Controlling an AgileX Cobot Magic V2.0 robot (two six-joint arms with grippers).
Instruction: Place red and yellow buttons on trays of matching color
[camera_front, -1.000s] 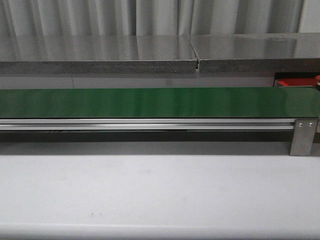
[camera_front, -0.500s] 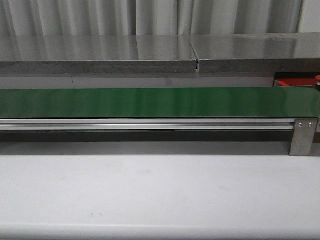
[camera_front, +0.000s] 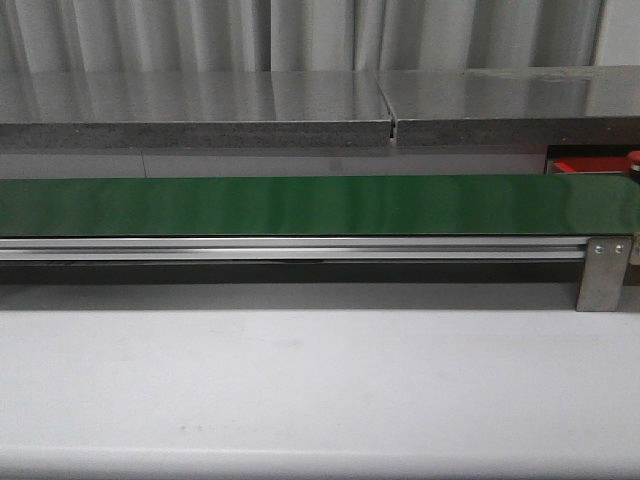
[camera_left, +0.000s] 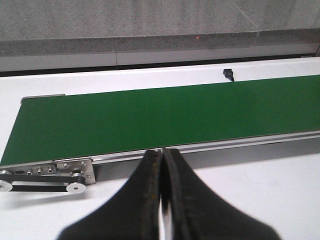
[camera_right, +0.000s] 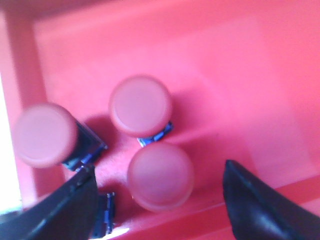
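Three red buttons (camera_right: 141, 105) sat in the red tray (camera_right: 240, 75). The right gripper (camera_right: 160, 205) hung spread wide above them. The left gripper (camera_left: 161, 165) was pressed closed, empty, near the green belt (camera_left: 150, 117).

Green conveyor belt (camera_front: 300, 205) runs 9 to 3 o'clock | aluminium rail (camera_front: 290, 248) along its near edge, metal bracket (camera_front: 603, 272) at 3 o'clock | white table (camera_front: 320, 390) at 6 | grey stone ledge (camera_front: 200, 115) and pale curtain (camera_front: 300, 30) at 12.

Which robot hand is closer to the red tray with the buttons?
Right. The right hand hangs open directly over the red tray; the left hand, shut, faces the green belt.
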